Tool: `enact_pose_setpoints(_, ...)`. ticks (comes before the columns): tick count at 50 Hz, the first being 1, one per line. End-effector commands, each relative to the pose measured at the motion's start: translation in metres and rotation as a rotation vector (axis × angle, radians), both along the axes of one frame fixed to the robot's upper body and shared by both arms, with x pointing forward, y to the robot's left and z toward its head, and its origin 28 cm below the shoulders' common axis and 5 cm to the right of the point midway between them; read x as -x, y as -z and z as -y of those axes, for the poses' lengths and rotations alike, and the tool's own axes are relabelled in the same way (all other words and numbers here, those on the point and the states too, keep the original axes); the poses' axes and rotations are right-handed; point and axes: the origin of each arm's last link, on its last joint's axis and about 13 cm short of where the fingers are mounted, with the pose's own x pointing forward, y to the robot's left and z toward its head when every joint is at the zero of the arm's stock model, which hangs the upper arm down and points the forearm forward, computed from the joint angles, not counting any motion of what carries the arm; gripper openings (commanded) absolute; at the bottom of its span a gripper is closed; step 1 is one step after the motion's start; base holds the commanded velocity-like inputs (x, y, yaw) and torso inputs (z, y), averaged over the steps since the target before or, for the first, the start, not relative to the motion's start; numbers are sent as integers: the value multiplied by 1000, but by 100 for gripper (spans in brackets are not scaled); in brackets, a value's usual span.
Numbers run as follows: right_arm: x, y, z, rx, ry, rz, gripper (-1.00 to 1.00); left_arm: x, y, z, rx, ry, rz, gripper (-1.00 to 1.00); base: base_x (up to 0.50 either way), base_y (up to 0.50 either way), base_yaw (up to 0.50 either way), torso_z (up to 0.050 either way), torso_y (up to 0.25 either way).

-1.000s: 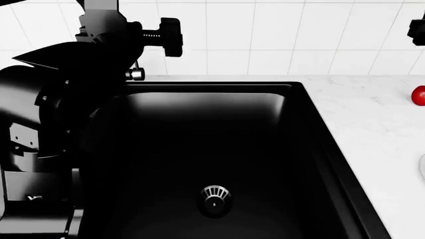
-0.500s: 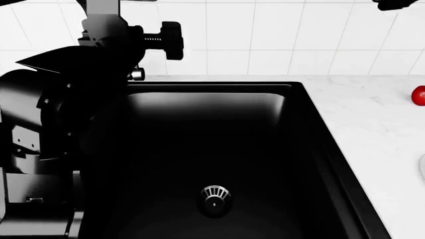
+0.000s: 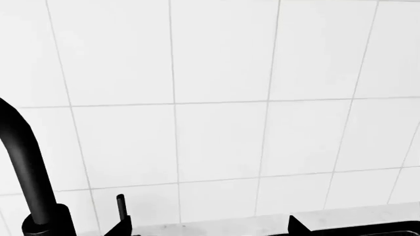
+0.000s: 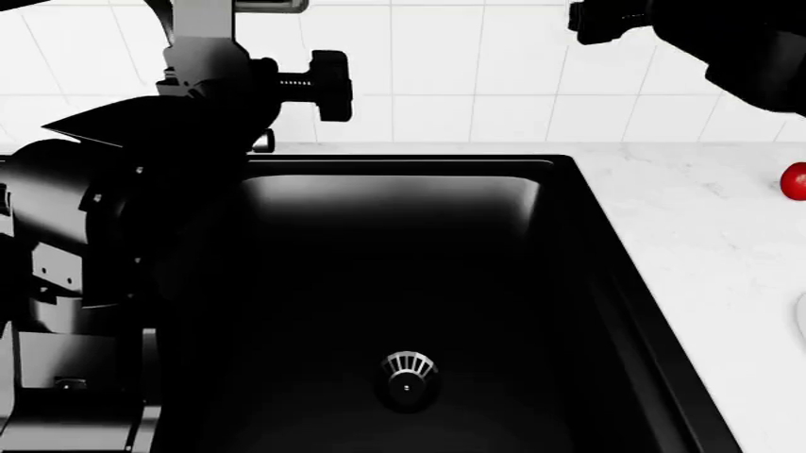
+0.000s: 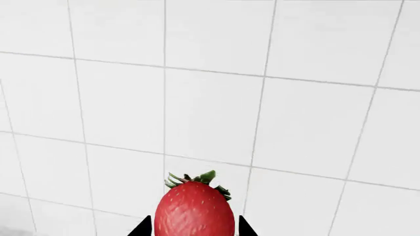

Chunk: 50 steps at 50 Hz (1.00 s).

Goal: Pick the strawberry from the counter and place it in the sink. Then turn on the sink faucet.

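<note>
The strawberry [image 5: 195,210] sat clamped between my right gripper's [image 5: 192,227] fingertips, facing wall tiles; I couldn't tell the left gripper's [image 3: 206,227] state.

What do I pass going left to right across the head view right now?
Left arm → faucet stub → drain strainer → right arm → red fruit at the right edge of the counter.
</note>
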Motion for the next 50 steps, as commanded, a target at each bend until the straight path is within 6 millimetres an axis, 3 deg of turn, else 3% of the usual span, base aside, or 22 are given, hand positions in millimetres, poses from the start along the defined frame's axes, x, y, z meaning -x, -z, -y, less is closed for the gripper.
enact_pose_setpoints(1, -18, 23, -22, 26, -141, -137, -100, -2, 4, 1, -3, 2, -9, 100, 0, 0, 0, 0, 0)
enact_pose_setpoints(22, -73, 84, -61, 31, -268, -289, -100, -5, 12, 5, 6, 14, -27, 100, 0, 0, 0, 0, 0)
enact_pose_setpoints(28, -73, 98, -70, 11, -290, -332, -100, -6, 13, 4, 9, 12, -30, 100, 0, 0, 0, 0, 0)
enact_pose_setpoints(33, -68, 119, -80, 53, -408, -501, -100, -6, 15, 4, 12, 13, -35, 100, 0, 0, 0, 0, 0)
enact_pose_setpoints(39, -62, 127, -86, 46, -510, -632, -100, -7, 18, 4, 15, 13, -39, 100, 0, 0, 0, 0, 0)
enact_pose_setpoints(50, -61, 135, -91, 55, -560, -666, -100, -8, 20, 5, 14, 17, -44, 100, 0, 0, 0, 0, 0)
